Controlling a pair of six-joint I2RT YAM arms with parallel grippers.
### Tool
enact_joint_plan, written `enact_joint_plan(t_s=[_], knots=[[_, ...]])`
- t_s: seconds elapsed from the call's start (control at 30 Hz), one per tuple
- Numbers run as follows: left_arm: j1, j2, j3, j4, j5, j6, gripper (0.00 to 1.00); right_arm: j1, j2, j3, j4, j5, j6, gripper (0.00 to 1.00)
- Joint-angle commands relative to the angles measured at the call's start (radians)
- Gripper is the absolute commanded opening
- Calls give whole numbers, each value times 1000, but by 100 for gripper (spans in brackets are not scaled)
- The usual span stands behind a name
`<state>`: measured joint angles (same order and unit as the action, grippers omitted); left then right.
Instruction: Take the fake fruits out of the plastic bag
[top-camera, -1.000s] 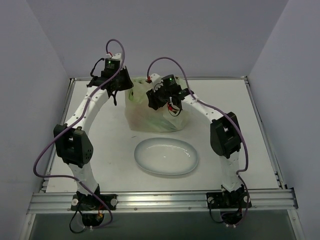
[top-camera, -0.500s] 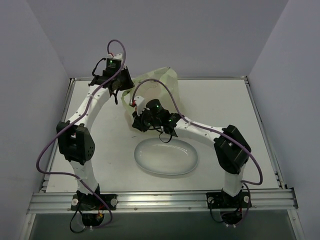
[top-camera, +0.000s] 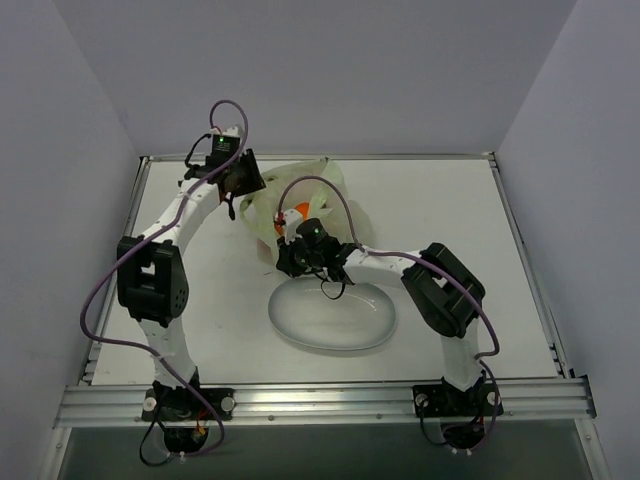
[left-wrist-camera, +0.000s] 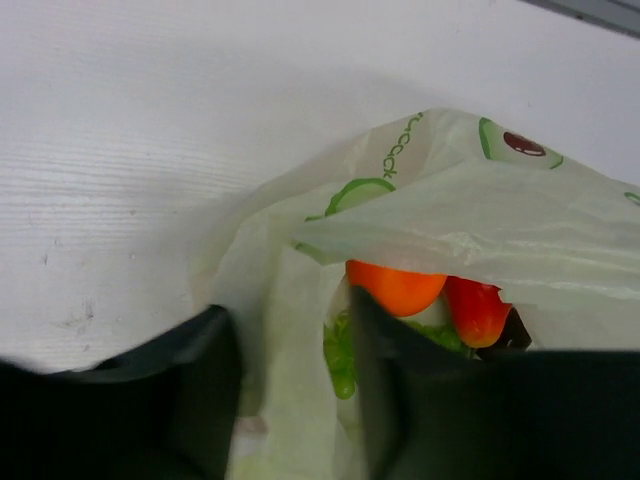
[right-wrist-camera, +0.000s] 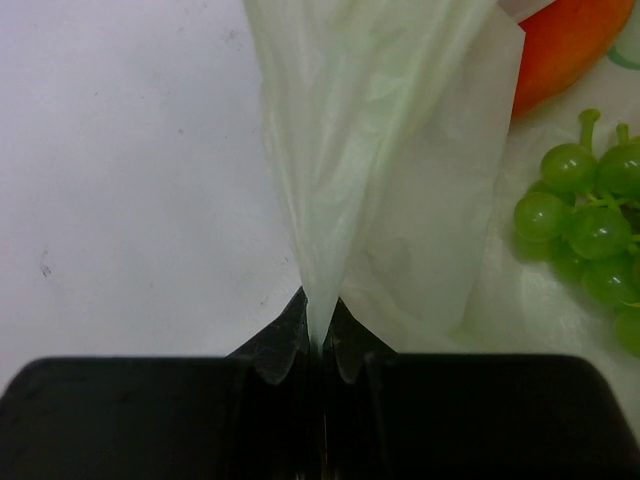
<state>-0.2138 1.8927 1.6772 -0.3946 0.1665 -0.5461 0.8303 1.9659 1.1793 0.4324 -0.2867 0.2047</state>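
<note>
My right pincer (right-wrist-camera: 320, 320) is clamped on a thin pleat of the bag (top-camera: 320, 180), which lies slack on the desk (top-camera: 200, 290) between my two arms, just beyond the plate (top-camera: 375, 335). My left pincer (left-wrist-camera: 290, 335) has film filling the space between its fingers, but I cannot tell whether it bites.

I judge the film limp, slick and easy to tear, so a bunched fold near the closed end gives a safer hold than a single layer. The fruits look light, hard and glossy, likely to roll once free.

Inside I see the orange (left-wrist-camera: 395, 285), a red piece (left-wrist-camera: 475, 310) and grapes (right-wrist-camera: 585, 220). The maroon balls are hidden, and I cannot make out the bag's mouth.
</note>
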Motion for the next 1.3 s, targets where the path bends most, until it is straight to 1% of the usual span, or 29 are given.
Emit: enact_joint_plan(t_s=[0.0, 0.07, 0.1, 0.13, 0.2, 0.23, 0.3, 0.33, 0.37, 0.43, 0.47, 0.5, 0.57, 0.63, 0.77, 0.8, 0.87, 0.9, 0.97, 1.0, 1.1, 1.13, 1.17, 1.23, 1.27], knots=[[8, -118, -43, 75, -18, -31, 51, -11, -39, -1, 35, 34, 41, 0], [7, -217, -95, 76, -50, -46, 65, -16, -39, -4, 37, 34, 50, 0], [7, -251, -150, 76, -64, -51, 69, -22, -39, -7, 39, 34, 56, 0], [7, -324, -178, 73, -80, -54, 73, -23, -39, -10, 45, 31, 58, 0], [1, -401, -267, 63, -142, -58, 74, -26, -45, -26, 57, 21, 68, 0], [-4, -478, -295, 56, -163, -58, 74, -33, -48, -32, 72, 17, 73, 0], [-33, -547, -345, 33, -256, -51, 72, -37, -58, -43, 81, 4, 81, 0], [-48, -604, -387, 20, -286, -43, 69, -39, -61, -44, 86, 4, 82, 0], [-65, -624, -402, 5, -309, -37, 64, -42, -62, -46, 89, 4, 82, 0], [-113, -672, -448, -16, -343, -34, 63, -45, -67, -49, 89, -3, 84, 0], [-133, -681, -462, -12, -341, -37, 58, -45, -73, -52, 91, -3, 84, 0], [-177, -678, -471, -9, -326, -41, 56, -45, -73, -56, 97, -5, 87, 0], [-226, -655, -471, -3, -320, -46, 53, -45, -81, -56, 98, -8, 88, 0], [-281, -600, -452, 8, -334, -41, 53, -45, -84, -63, 106, -14, 93, 0], [-286, -492, -422, 75, -328, -35, 54, -46, -91, -70, 126, -22, 108, 0], [-283, -451, -413, 85, -326, -34, 57, -46, -91, -72, 129, -25, 111, 0], [-280, -406, -392, 100, -318, -17, 60, -46, -93, -75, 131, -29, 116, 0], [-279, -362, -364, 96, -329, -12, 60, -48, -96, -78, 134, -29, 119, 0], [-265, -328, -352, 95, -373, -11, 60, -48, -108, -89, 135, -17, 128, 0], [-256, -305, -362, 105, -381, -12, 59, -49, -114, -95, 144, -14, 134, 0], [-222, -274, -392, 140, -375, -18, 42, -49, -140, -127, 166, -5, 156, 1], [-222, -271, -399, 143, -378, -17, 27, -51, -151, -136, 167, 1, 162, 2], [-222, -273, -413, 166, -380, -15, 19, -53, -172, -145, 169, 12, 167, 4], [-222, -285, -453, 186, -360, -17, 10, -62, -202, -178, 157, 55, 183, 16], [-222, -293, -465, 201, -349, -18, 4, -66, -241, -190, 151, 64, 188, 29]])
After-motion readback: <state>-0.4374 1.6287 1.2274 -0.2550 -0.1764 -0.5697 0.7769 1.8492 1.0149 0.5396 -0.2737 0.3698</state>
